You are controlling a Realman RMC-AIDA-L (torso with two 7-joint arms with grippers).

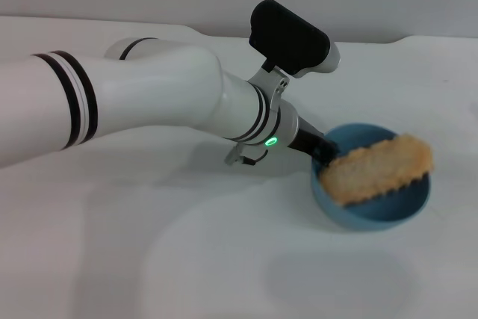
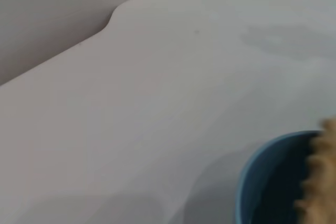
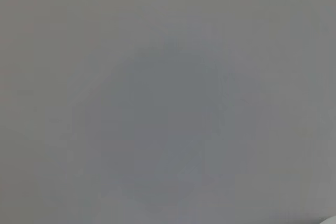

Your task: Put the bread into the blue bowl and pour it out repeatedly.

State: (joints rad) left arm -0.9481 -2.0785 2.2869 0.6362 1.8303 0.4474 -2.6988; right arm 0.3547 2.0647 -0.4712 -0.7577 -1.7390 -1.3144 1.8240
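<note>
The blue bowl (image 1: 373, 214) stands at the right of the white table. The bread (image 1: 377, 168) lies across its mouth, golden-tan side up, with one end past the right rim. My left arm reaches across from the left, and my left gripper (image 1: 323, 152) is at the bowl's left rim, with its dark fingers closed over the rim. The left wrist view shows part of the bowl (image 2: 252, 171) and the scalloped edge of the bread (image 2: 317, 182). My right gripper is out of view.
The white table (image 1: 149, 259) stretches to the front and left of the bowl. Its far edge meets a grey wall (image 2: 52, 14). The right wrist view shows only a plain grey surface.
</note>
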